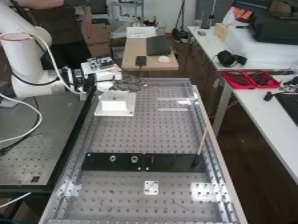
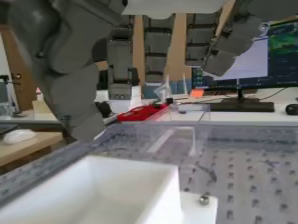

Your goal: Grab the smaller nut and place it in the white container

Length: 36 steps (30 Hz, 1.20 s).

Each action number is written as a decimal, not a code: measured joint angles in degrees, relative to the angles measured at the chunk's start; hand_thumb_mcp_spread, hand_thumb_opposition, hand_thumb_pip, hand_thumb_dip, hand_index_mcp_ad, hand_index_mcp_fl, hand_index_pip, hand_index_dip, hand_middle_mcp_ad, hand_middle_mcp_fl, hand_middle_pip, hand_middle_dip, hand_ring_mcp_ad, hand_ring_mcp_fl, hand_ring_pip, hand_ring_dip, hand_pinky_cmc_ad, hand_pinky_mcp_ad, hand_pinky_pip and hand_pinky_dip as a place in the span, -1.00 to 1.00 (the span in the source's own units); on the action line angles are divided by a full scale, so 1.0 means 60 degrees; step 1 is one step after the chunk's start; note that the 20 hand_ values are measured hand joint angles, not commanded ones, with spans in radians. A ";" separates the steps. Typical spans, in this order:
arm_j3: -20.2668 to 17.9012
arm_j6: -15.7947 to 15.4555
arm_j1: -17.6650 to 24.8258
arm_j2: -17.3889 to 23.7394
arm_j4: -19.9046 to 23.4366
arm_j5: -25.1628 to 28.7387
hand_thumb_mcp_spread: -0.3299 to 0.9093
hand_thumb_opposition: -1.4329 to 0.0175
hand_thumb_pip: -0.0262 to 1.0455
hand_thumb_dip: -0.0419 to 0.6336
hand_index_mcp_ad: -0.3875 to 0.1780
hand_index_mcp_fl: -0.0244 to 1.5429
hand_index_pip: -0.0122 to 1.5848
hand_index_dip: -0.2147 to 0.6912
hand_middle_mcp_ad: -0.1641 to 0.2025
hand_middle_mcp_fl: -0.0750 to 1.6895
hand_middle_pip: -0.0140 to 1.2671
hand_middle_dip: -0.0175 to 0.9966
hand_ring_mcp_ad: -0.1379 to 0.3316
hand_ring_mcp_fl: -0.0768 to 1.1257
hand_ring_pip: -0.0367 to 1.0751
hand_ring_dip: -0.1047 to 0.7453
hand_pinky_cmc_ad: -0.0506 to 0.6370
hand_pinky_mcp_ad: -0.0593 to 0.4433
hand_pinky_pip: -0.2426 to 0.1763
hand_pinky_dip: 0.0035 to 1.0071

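One white container, cropped in wrist view

No words, labels, brands, numbers or signs can be read in either view — any print on the monitor, seen in the wrist view, is too small to make out.

Hand level, fingers straight, thumb apart
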 joint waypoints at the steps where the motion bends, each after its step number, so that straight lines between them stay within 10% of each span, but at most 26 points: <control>1: 0.0089 0.0009 -0.0113 0.0195 -0.0209 -0.0016 0.19 -0.13 0.30 -0.27 -0.10 -0.94 0.65 -0.36 0.00 -0.65 -0.81 -0.56 0.29 -0.80 -0.76 -0.62 0.11 -0.18 0.24 -0.52; 17: 0.3046 -0.0027 -0.1309 0.2070 -0.4119 0.2226 0.09 -0.07 0.17 -0.27 -0.12 -0.94 0.14 -0.42 0.00 -0.65 -0.81 -0.56 0.30 -0.82 -0.76 -0.62 0.07 -0.17 0.17 -0.28; 36: 0.4266 0.0543 -0.2103 0.1328 -0.4836 0.2601 0.07 -0.05 0.08 -0.32 -0.06 -0.86 -0.13 -0.42 0.01 -0.65 -0.81 -0.56 0.34 -0.82 -0.76 -0.62 0.07 -0.10 0.02 -0.15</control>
